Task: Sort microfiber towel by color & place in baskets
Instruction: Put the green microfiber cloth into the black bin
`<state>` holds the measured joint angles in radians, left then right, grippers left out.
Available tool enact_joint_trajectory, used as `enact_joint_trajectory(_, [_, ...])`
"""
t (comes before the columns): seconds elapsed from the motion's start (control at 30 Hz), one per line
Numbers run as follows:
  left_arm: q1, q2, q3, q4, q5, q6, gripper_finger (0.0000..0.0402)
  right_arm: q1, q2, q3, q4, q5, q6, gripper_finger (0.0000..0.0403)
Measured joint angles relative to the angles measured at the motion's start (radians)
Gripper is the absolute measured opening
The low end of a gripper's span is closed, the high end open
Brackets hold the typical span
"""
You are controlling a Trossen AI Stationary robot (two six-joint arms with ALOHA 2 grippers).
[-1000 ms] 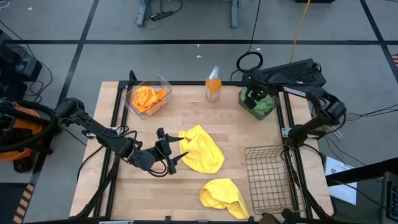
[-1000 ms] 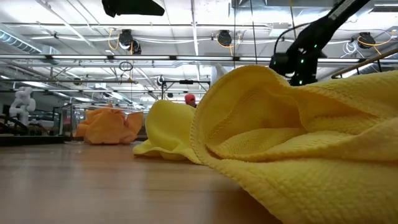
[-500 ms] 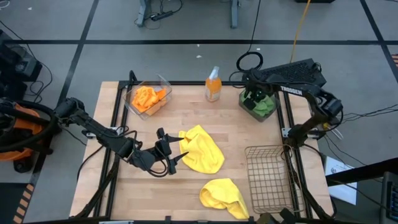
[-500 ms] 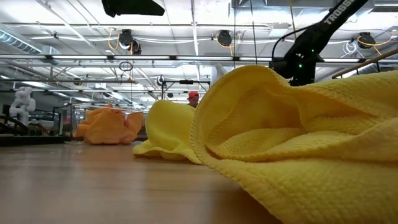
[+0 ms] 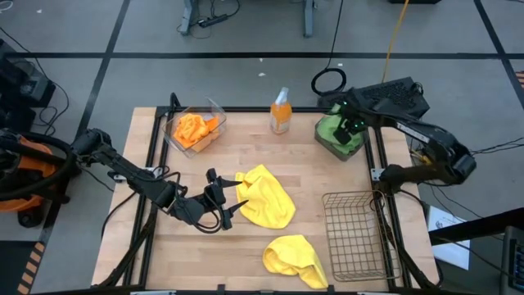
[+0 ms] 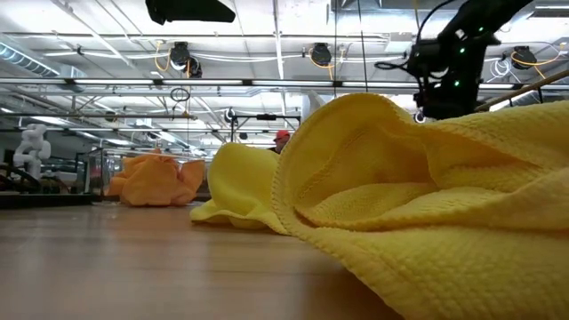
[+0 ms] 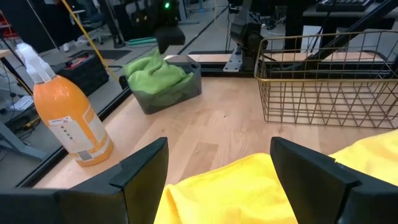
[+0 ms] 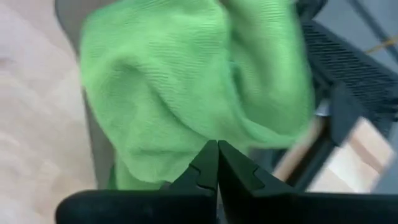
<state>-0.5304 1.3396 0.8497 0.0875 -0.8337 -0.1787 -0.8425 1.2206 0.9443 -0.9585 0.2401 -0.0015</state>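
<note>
Two yellow towels lie on the table: one mid-table [image 5: 266, 197], one at the near edge [image 5: 295, 258]. The orange towels [image 5: 194, 129] lie in the clear basket [image 5: 214, 106] at the far left. The green towels [image 5: 336, 133] fill the dark basket [image 7: 174, 96] at the far right. The wire basket [image 5: 354, 233] stands at the near right with nothing in it. My left gripper [image 5: 237, 209] is open, its fingers high above the mid-table towel's left edge. My right gripper [image 5: 354, 124] is shut and holds nothing, above the green towels [image 8: 186, 81]. My left gripper lies level, pointing toward the table's right, open high above the yellow towel's left edge [image 7: 236, 186]. Its fingers [image 7: 143, 177] do not touch the cloth.
An orange spray bottle [image 5: 281, 113] with a white top stands at the far edge between the clear and dark baskets. Bare wood lies between the bottle and the mid-table towel. A black frame rail runs round the table.
My right gripper has risen out of the dark basket and gone toward the table's right edge, leaving the green towels heaped in the basket. My left gripper and the yellow towels have kept still.
</note>
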Motion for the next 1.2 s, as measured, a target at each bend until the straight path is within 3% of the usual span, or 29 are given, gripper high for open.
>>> enact_joint_trajectory(0.23, [0.000, 0.000, 0.000, 0.001, 0.000, 0.000, 0.0287, -0.003, -0.025, 0.000, 0.008, 0.083, 0.027, 0.0000])
enact_joint_trajectory(0.57, [0.000, 0.000, 0.000, 0.000, 0.000, 0.000, 0.0287, -0.034, 0.270, 0.000, 0.078, 0.070, 0.009, 0.0000])
enact_joint_trajectory(0.73, [0.000, 0.000, 0.000, -0.001, 0.001, 0.001, 0.0287, -0.034, 0.328, 0.000, 0.097, 0.060, -0.015, 0.0000])
enact_joint_trajectory(0.97, [0.000, 0.000, 0.000, -0.003, 0.001, 0.000, 0.0287, -0.033, 0.257, 0.015, 0.012, 0.043, -0.011, 0.0000])
enact_joint_trajectory(1.2, [0.003, 0.041, 0.000, 0.000, 0.005, 0.001, 0.0287, 0.026, 0.022, 0.046, -0.104, 0.044, 0.040, 0.0000])
